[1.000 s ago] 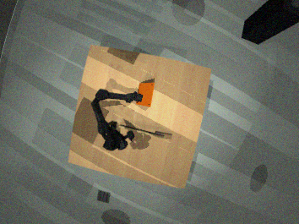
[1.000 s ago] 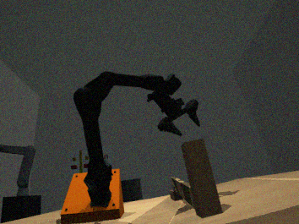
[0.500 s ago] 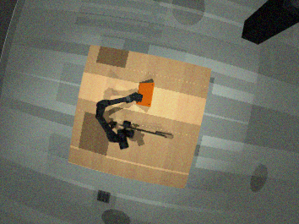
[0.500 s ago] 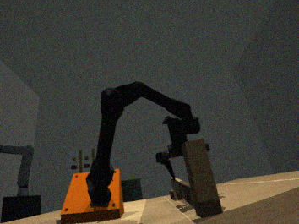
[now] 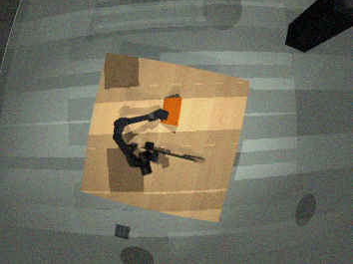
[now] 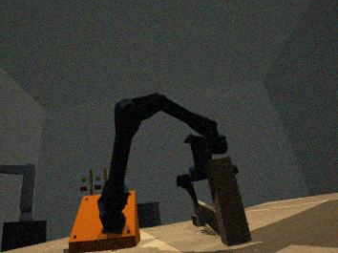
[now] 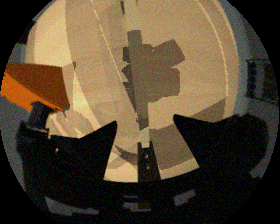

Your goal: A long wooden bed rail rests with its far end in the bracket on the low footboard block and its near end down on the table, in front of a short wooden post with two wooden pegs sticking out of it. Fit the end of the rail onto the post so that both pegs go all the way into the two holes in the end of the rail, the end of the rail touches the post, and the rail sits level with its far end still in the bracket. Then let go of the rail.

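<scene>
The wooden post (image 6: 230,206) stands upright at the right in the exterior view. The long rail (image 5: 175,154) (image 6: 208,217) (image 7: 136,60) runs away from it, sloping down towards the post in the exterior view. Its far end is at the small footboard block (image 5: 200,159); the bracket's fit is too small to tell. My gripper (image 7: 145,120) is open and points down over the rail's near part, one finger on each side in the wrist view, with nothing held. The post hides one finger in the exterior view. Pegs, holes and any gap at the post cannot be made out.
The arm's orange base (image 5: 173,112) (image 6: 88,221) (image 7: 42,85) stands beside the rail on the wooden table (image 5: 209,101). The arm arches from it to the post. Shadows of the arm and gripper darken the rail and tabletop. Another arm (image 6: 29,187) stands in the background.
</scene>
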You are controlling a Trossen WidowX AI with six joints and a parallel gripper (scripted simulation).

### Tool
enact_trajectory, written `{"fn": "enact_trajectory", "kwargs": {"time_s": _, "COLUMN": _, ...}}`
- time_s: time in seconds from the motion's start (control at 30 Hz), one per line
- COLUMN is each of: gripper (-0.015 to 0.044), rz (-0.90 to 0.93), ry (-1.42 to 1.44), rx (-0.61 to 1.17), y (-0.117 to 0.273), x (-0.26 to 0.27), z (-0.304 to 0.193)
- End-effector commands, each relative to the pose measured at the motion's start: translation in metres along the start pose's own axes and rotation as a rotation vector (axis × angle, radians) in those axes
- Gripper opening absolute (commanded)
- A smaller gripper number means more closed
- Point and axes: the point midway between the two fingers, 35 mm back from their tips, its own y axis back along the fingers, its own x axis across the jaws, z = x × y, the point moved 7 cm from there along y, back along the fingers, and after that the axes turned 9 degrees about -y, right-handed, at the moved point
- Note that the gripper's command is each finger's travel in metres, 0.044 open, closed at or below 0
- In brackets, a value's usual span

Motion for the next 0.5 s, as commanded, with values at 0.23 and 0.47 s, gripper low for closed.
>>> {"fn": "enact_trajectory", "kwargs": {"time_s": 0.23, "gripper": 0.0440, "rz": 0.002, "ry": 0.006, "rx": 0.007, "y": -0.019, "x": 0.000, "z": 0.000}}
{"fn": "enact_trajectory", "kwargs": {"time_s": 0.47, "gripper": 0.0440, "rz": 0.001, "ry": 0.006, "rx": 0.007, "y": -0.031, "x": 0.000, "z": -0.001}}
